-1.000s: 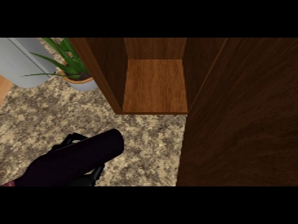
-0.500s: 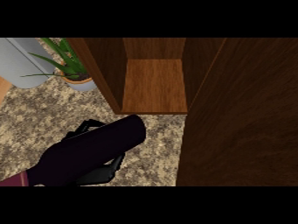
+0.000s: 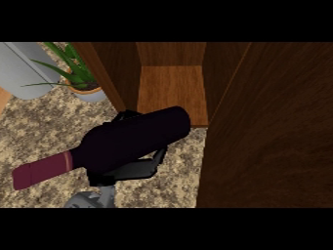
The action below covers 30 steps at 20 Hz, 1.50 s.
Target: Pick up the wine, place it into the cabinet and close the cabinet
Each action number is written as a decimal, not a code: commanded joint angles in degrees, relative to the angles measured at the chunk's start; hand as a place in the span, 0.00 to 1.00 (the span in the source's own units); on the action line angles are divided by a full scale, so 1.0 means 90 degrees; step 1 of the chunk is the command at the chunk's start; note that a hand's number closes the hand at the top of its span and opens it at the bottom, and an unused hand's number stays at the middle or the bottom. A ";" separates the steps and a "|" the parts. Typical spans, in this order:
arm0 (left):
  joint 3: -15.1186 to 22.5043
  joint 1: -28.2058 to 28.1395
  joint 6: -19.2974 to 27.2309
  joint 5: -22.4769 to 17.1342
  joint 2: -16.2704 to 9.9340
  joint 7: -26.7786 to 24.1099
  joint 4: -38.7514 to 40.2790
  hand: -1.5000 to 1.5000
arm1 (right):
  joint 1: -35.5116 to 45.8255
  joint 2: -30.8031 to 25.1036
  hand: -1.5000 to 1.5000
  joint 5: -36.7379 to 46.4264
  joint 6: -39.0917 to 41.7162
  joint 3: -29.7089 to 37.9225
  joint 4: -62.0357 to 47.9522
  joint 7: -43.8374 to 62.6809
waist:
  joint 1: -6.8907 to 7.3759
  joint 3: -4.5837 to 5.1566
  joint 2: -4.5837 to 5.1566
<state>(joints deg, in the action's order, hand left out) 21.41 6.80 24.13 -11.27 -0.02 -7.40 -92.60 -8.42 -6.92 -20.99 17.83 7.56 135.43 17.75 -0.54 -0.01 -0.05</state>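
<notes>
A dark wine bottle [image 3: 129, 139] lies nearly on its side above a speckled stone table [image 3: 32, 132], carried by one black hand [image 3: 129, 171]. The forearm rises from the lower edge, left of centre; going by that position it appears to be the left hand, though most of it is hidden under the bottle. Its fingers [image 3: 155, 158] curl round the bottle's wide body from beneath, with one dark finger showing past the top edge of the glass.

From the fingers, the bottle's flat base points up and to the right, reaching the front edge of the open cabinet [image 3: 173, 88] and its wooden shelf. The maroon-capped neck [image 3: 43, 172] points down and to the left, away from the fingers.

To the right of the fingers stands the cabinet door [image 3: 284, 127], a broad dark wood panel. Up and to the left of them sit a potted plant [image 3: 79, 78] and a grey cylinder [image 3: 21, 68].
</notes>
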 commanded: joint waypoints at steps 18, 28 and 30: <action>0.0349 0.2149 0.1356 -0.0700 0.0002 -0.1471 0.3583 1.00 | 0.0588 -0.0300 0.00 -0.0998 -0.0112 0.0760 0.0150 0.0576 | -0.0019 0.0003 0.0012; 0.0265 0.3090 0.0877 -0.1964 0.0002 -0.2657 0.5237 1.00 | 0.0612 -0.0188 0.00 -0.0842 -0.0106 0.0626 0.0203 0.0604 | -0.0052 0.0005 0.0020; 0.0104 0.3715 0.0762 -0.2442 0.0002 -0.2873 0.5810 1.00 | 0.0381 -0.0204 0.00 -0.1022 0.0322 0.0809 -0.0125 0.0217 | -0.0139 0.0005 0.0040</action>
<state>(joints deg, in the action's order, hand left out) 22.53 35.59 32.17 -27.87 -0.01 -29.52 -46.21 -3.71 -9.25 -26.65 19.41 13.91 133.79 20.62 -1.28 0.04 0.18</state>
